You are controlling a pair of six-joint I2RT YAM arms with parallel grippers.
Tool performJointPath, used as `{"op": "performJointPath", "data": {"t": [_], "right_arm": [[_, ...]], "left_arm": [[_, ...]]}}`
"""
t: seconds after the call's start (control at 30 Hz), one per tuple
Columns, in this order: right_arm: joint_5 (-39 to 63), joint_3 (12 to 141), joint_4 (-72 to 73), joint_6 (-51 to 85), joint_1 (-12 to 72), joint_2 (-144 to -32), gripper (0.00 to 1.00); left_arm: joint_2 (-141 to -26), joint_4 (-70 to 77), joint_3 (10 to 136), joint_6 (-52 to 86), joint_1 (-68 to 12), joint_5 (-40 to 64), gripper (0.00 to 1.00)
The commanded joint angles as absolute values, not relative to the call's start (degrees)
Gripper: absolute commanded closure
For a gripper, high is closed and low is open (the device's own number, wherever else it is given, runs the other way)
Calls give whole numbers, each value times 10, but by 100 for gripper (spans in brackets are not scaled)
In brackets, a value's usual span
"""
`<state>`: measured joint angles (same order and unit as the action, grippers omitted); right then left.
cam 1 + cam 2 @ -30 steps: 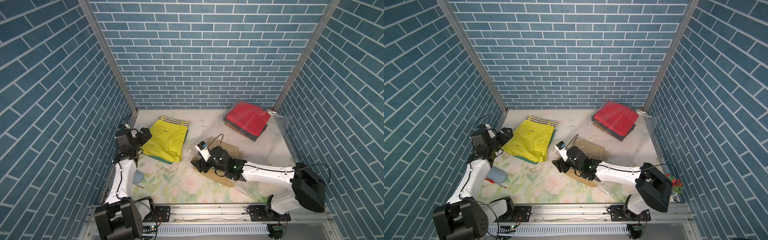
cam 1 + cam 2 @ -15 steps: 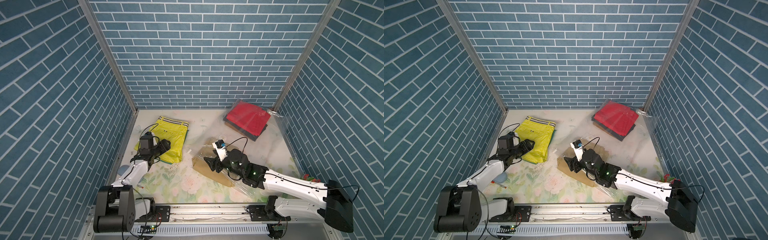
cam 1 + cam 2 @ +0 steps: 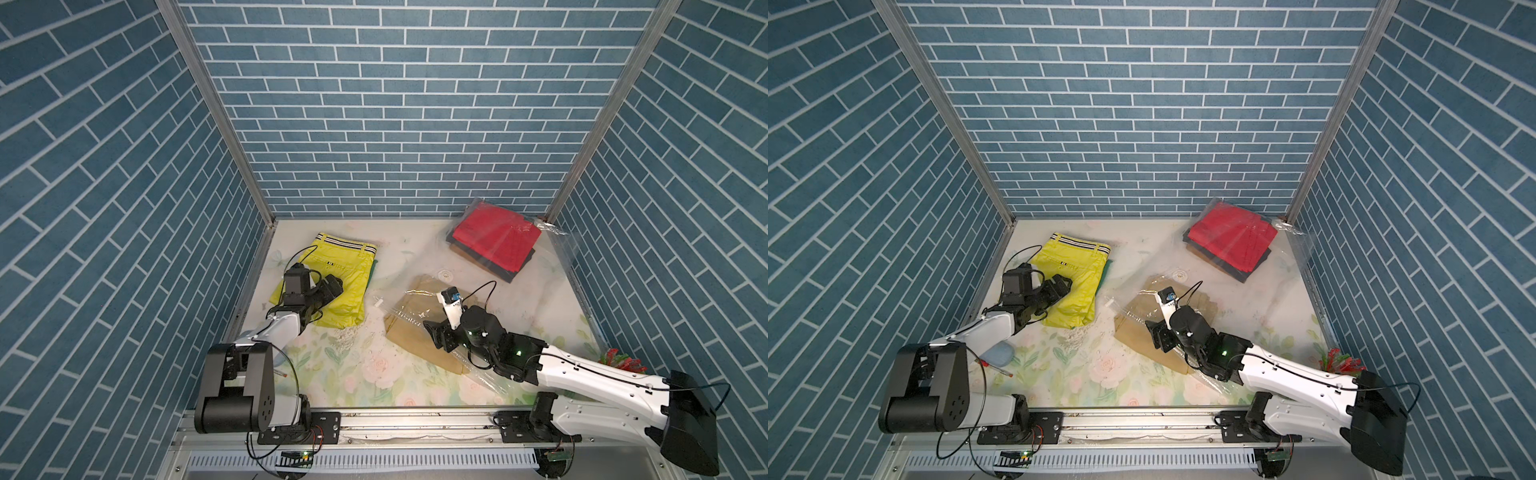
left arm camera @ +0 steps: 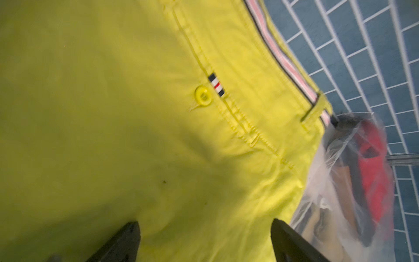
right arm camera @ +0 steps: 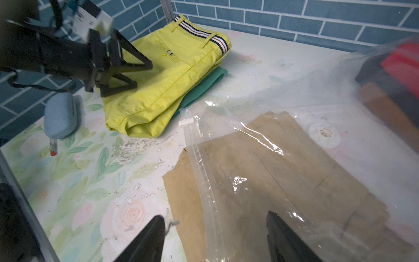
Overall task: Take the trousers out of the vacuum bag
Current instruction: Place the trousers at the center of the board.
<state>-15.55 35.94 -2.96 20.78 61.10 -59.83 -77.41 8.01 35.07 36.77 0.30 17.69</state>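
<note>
Folded yellow trousers [image 3: 332,274] lie at the left on green trousers [image 5: 204,86]. My left gripper [image 3: 334,286] hovers open just over the yellow cloth [image 4: 158,113], and its fingertips [image 4: 133,226] stand wide apart with nothing between them. The clear vacuum bag [image 3: 544,286] spreads from the middle to the back right. It holds a stack topped by red trousers [image 3: 494,241]. Beige trousers [image 5: 188,181] stick partly out of the bag's zip-seal strip [image 5: 199,163]. My right gripper [image 5: 214,217] is open above that beige edge and strip, also in a top view [image 3: 1158,332].
A blue-grey case [image 5: 60,115] and a red-tipped pen [image 3: 995,368] lie near the left wall. A red object [image 3: 619,359] sits at the right edge. The round white valve [image 5: 324,135] is on the bag. Brick walls close three sides.
My left arm swung from beside the left wall out over the yellow trousers. My right gripper shifted a little to the right along the beige trousers.
</note>
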Motion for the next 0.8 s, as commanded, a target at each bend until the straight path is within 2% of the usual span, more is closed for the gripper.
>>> {"op": "performJointPath", "data": {"t": [0.0, 0.2, 0.43, 0.6, 0.77], "right_arm": [[-204, 366, -97, 220, 619, -592, 27], [-270, 382, -167, 231, 660, -613, 25], [-293, 394, -207, 243, 695, -656, 21], [-306, 399, -213, 256, 707, -694, 20], [-343, 398, -214, 288, 714, -742, 20]], "left_arm": [[-728, 56, 368, 355, 0, 200, 1], [-647, 5, 361, 340, -43, 204, 0], [-563, -3, 321, 374, -131, 179, 0], [-539, 12, 295, 400, -225, 123, 1], [-534, 64, 245, 441, -278, 113, 1]]}}
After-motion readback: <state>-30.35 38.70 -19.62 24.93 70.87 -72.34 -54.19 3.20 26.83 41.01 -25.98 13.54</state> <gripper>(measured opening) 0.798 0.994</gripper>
